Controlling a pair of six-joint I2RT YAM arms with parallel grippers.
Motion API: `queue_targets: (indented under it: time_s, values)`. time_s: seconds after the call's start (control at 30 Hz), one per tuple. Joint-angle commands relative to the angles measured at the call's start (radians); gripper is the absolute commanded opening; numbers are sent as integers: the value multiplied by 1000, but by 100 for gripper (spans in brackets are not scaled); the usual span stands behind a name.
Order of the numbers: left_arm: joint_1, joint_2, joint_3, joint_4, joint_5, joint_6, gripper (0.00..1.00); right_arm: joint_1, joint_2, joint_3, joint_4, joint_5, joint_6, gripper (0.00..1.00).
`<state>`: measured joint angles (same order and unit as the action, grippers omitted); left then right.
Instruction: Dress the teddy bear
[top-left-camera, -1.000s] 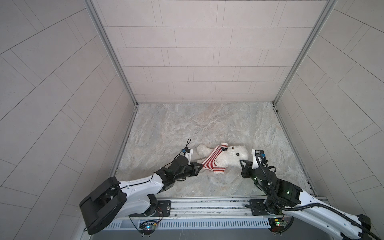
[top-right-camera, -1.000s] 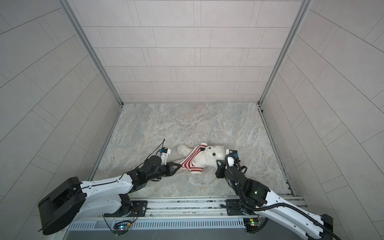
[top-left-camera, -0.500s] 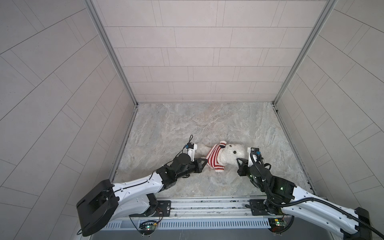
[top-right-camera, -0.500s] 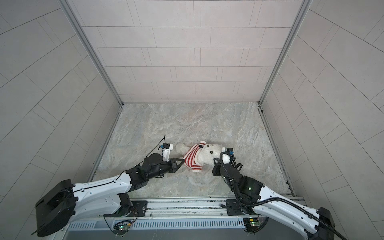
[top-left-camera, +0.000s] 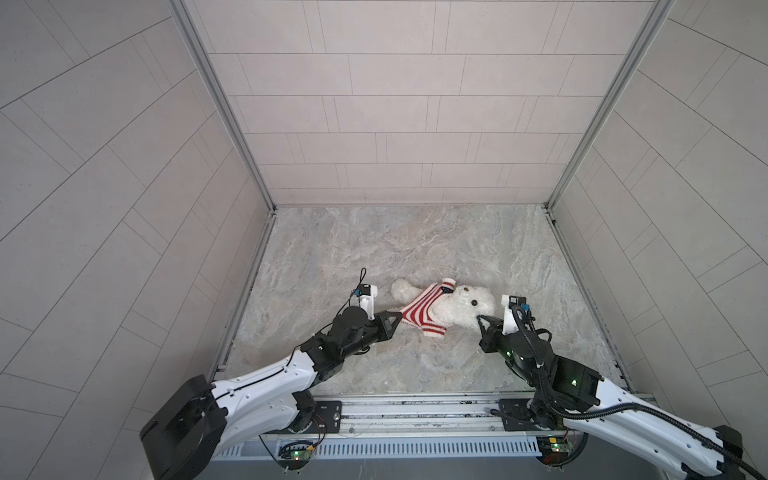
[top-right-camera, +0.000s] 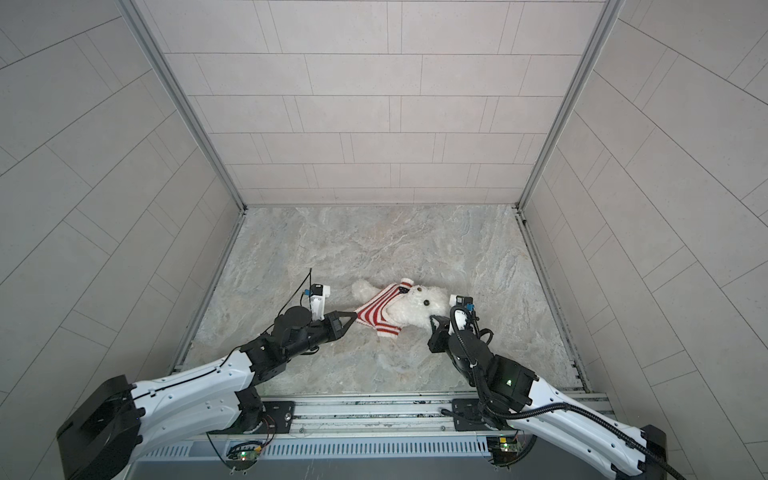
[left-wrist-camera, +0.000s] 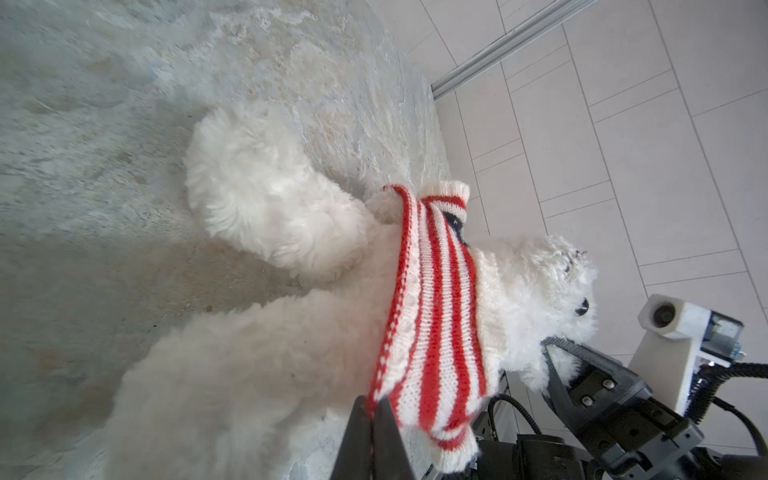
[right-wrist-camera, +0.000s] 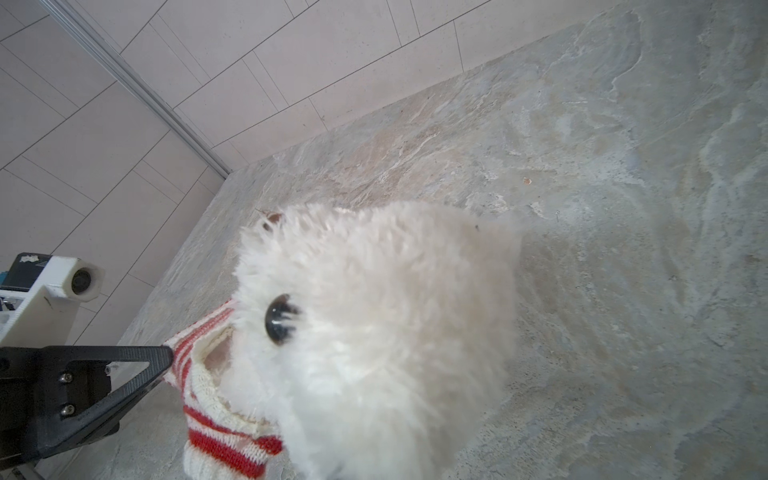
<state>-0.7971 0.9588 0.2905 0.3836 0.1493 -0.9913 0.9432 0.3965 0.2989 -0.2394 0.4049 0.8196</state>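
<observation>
Left gripper (top-left-camera: 397, 314) is shut tight, its fingers (left-wrist-camera: 358, 436) pinching the bottom edge of the striped sweater (top-left-camera: 420, 310). The knit is stretched into a point toward that arm. Right gripper (top-left-camera: 482, 319) is also closed down narrow, and the left wrist view shows it biting white fur low on the head of the teddy bear (top-left-camera: 467, 305). Exact spot, ear or cheek, can't tell.

The bear lies on its side near the front middle of the table (top-left-camera: 374, 249), between the two grippers. Long axis runs left-right in both top views, with the legs toward the left arm and the head toward the right arm.

The sweater is over the head and round the chest; belly and legs are bare. From the left fingers the body lies straight ahead, along the pull line. Next move is likely pulling the edge down toward the legs while the right side anchors the head. The left arm is nearer the edge.
</observation>
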Motion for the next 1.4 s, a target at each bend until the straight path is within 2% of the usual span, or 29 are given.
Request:
queue_targets:
  time_s: [0.0,0.1,0.23,0.63,0.8,0.97,1.1,1.37]
  values:
    - [33,-64,-37,-85,-81,-5,0,-4,-37,29,-67,105,-2,0]
    - [38,-91,-35,-113,-81,10,0,-4,-43,30,-65,103,-1,0]
    - [33,-48,2,-84,-15,46,0,-4,5,37,-15,71,-10,0]
    - [-68,249,181,-5,55,116,0,-4,138,56,103,-32,-45,0]
    - [-97,316,180,-12,82,115,13,-16,141,50,176,-99,-134,0]
    - [-111,261,127,-68,45,113,22,-81,160,66,251,-270,-273,0]
    - [-110,152,115,-211,-31,149,34,-134,180,109,258,-426,-403,0]
    - [-111,-37,196,-447,-92,268,38,-234,268,182,233,-769,-612,0]
